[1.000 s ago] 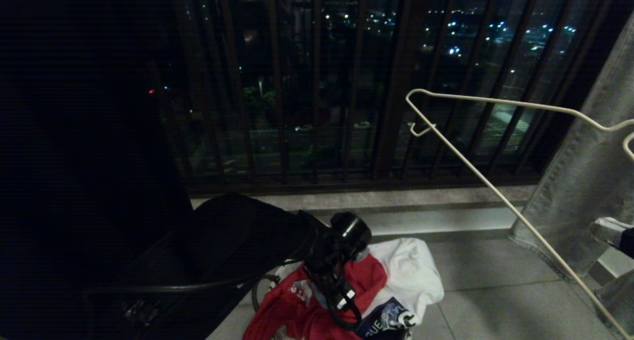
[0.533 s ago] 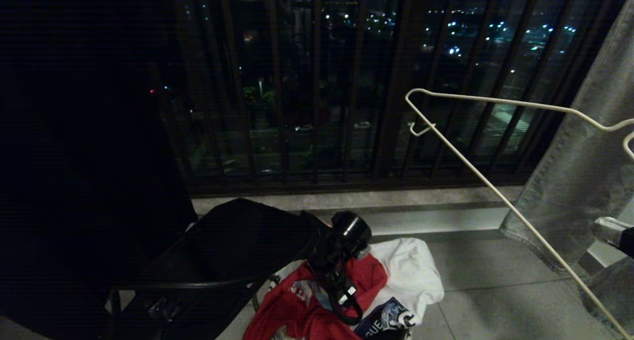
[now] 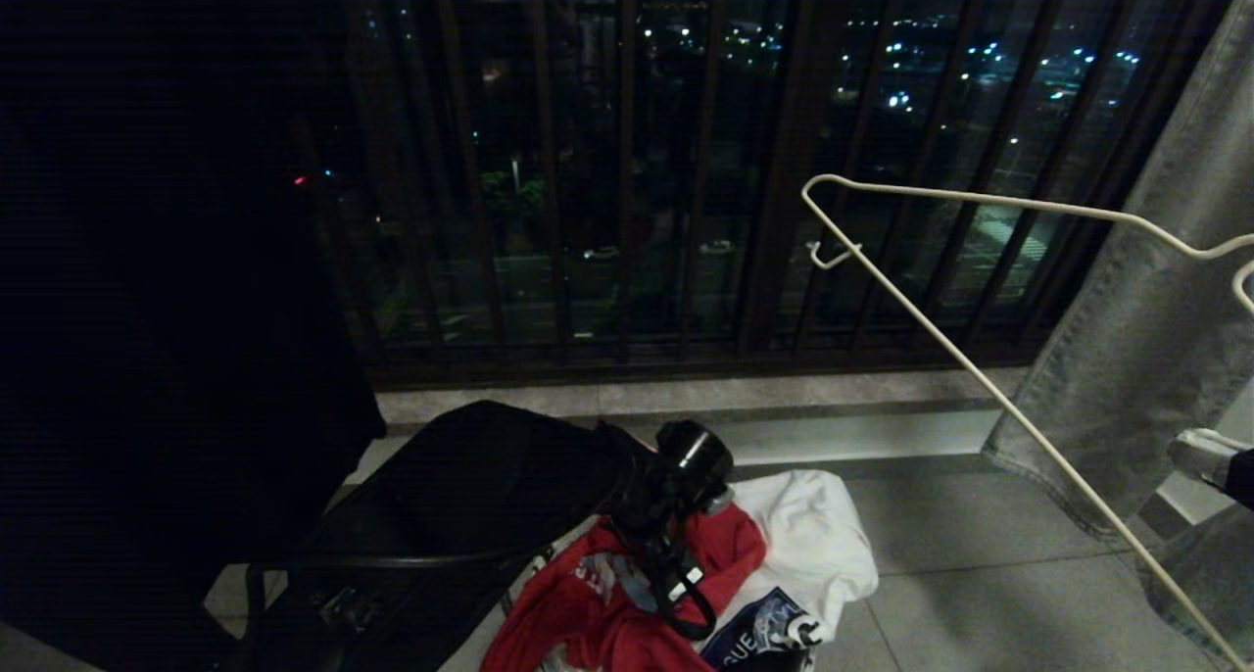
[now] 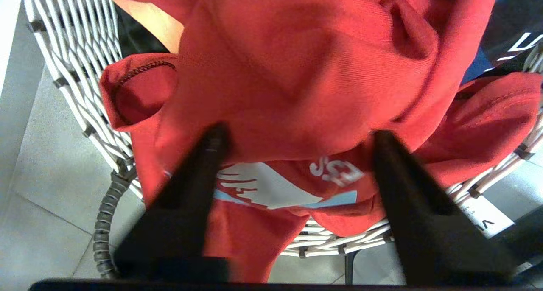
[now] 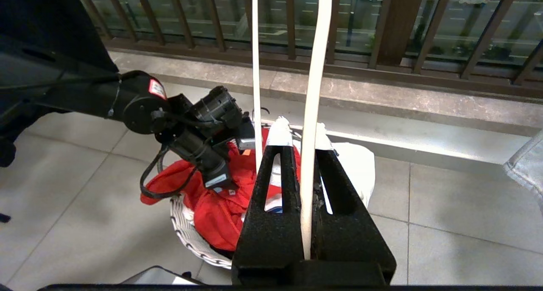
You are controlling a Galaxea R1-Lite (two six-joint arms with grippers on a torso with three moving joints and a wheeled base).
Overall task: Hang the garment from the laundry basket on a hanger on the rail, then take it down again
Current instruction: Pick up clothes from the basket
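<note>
The garment, a red T-shirt with white lettering, lies bunched in the laundry basket, whose white woven rim shows under it. My left gripper reaches down into the basket, open, both fingertips pressed into a bulge of the red cloth. In the head view the left gripper is over the garment at the bottom centre. My right gripper is shut on the white wire hanger and holds it up at the right. The hanger slants across the window. The rail is out of view.
A white T-shirt with a dark print lies in the basket beside the red one. Dark window railing bars stand behind a stone sill. Grey cloth hangs at the right, a black garment at the left.
My left arm has eased slightly lower over the basket. The grey cloth and the black garment have swayed. The hanger and right gripper have kept still.
</note>
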